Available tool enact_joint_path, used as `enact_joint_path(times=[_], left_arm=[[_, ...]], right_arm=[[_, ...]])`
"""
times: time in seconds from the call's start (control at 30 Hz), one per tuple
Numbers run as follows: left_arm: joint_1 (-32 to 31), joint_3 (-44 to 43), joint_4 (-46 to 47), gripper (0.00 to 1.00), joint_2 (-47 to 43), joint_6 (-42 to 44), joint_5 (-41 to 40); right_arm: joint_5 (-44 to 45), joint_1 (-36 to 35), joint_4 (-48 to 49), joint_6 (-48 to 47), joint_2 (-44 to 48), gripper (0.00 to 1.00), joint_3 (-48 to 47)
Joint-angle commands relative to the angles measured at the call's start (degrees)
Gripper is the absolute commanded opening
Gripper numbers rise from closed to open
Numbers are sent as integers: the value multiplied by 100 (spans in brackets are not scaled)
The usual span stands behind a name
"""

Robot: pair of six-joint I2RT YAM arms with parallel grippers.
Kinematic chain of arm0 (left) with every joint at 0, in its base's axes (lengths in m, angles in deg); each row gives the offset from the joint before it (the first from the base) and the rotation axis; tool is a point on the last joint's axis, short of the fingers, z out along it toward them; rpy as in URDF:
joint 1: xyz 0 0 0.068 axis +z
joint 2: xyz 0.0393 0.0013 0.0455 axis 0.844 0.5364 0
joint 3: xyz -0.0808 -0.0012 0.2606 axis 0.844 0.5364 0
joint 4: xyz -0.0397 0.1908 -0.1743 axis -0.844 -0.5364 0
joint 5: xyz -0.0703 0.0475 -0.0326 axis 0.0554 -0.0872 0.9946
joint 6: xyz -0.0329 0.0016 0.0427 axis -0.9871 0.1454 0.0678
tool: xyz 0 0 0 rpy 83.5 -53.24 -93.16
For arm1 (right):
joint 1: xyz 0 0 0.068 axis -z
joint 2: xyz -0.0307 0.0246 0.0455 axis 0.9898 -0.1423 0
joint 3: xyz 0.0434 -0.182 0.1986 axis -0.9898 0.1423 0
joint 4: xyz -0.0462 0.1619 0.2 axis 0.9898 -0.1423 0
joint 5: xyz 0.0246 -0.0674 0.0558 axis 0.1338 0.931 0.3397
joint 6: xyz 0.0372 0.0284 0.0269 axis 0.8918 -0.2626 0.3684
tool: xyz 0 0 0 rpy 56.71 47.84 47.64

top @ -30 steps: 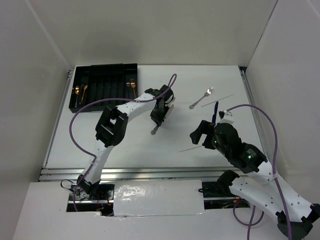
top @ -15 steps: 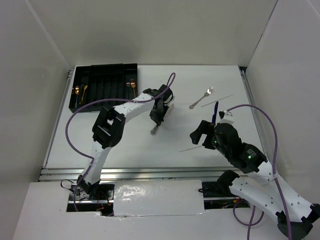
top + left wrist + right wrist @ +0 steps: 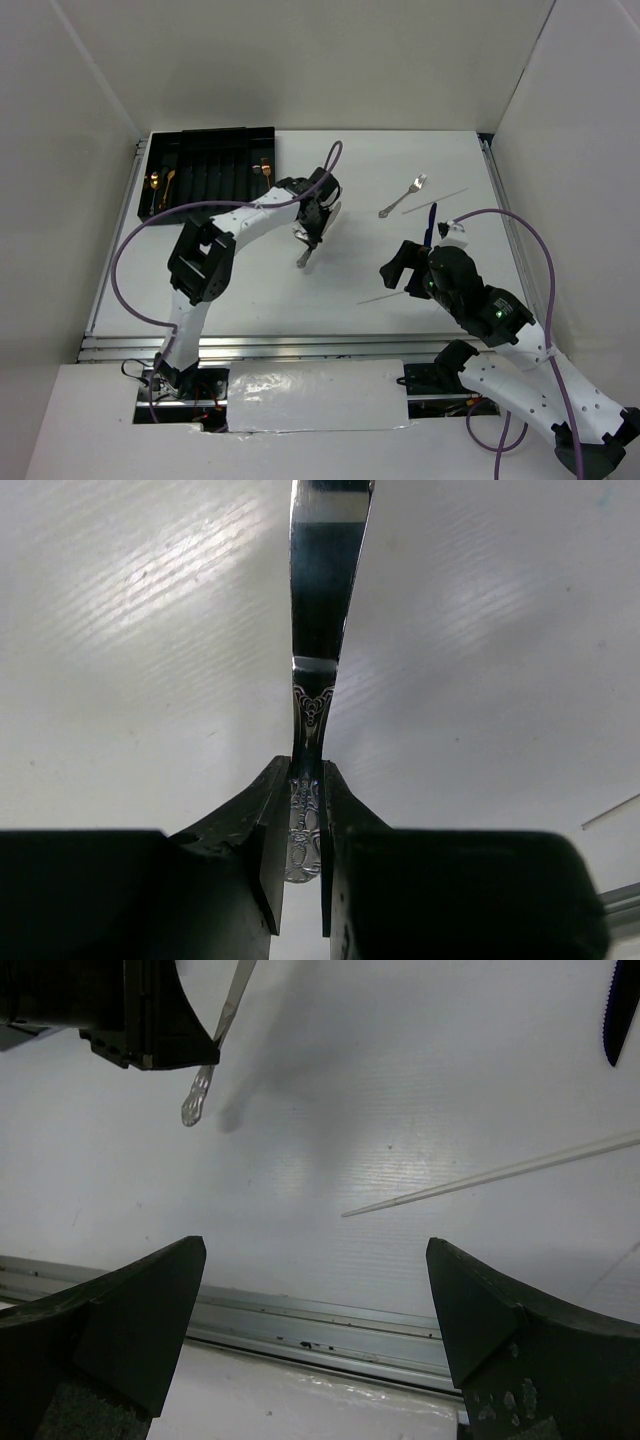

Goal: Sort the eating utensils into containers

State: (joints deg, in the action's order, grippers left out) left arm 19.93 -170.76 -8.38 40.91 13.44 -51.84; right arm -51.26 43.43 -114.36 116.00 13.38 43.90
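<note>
A silver utensil (image 3: 318, 630) is pinched by its ornate handle in the left gripper (image 3: 303, 810) and held above the table (image 3: 250, 290), well apart from the black cutlery tray (image 3: 215, 135). A few copper-gold utensils (image 3: 155, 185) are already laid in that tray. A silver fork (image 3: 403, 196) and a dark knife (image 3: 432, 220) are left on the table, and the right gripper (image 3: 320, 1310) is spread wide with nothing in it.

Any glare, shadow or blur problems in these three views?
Left wrist view: the silver utensil mirrors bright bands, its engraved handle sharp in the left gripper. Right wrist view: its soft shadow lies on the table. Top view: even light; the black tray reads dark.
</note>
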Motion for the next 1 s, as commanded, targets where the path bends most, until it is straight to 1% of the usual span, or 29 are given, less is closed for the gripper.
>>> enact_joint_path(times=[0.0, 0.27, 0.37, 0.4, 0.47, 0.53, 0.7, 0.87, 0.97], left_arm=[[27, 278, 331, 0, -681, -235, -132], [150, 771, 235, 0, -1173, -297, -308], [194, 1280, 576, 0, -1480, -411, -475], [212, 1629, 804, 0, -1647, -498, -501], [238, 2017, 955, 0, -1780, -560, -449], [238, 2185, 999, 0, -1903, -622, -448], [273, 2239, 841, 0, -2026, -578, -563], [475, 2414, 797, 0, -2237, -560, -624], [712, 2599, 911, 0, -2517, -447, -353]], right_arm=[[93, -54, 303, -47, -2, 100, -20], [49, -63, 418, -144, -81, 100, -20], [-38, -54, 496, -152, -64, 100, 24], [-65, -63, 523, -170, -81, 100, 50], [-83, -63, 541, -188, -108, 100, 42], [-57, -72, 541, -205, -143, 100, 7], [-39, -63, 585, -241, -143, 100, 42], [-65, -72, 637, -232, -152, 100, 94], [-118, -81, 664, -232, -195, 100, 77]])
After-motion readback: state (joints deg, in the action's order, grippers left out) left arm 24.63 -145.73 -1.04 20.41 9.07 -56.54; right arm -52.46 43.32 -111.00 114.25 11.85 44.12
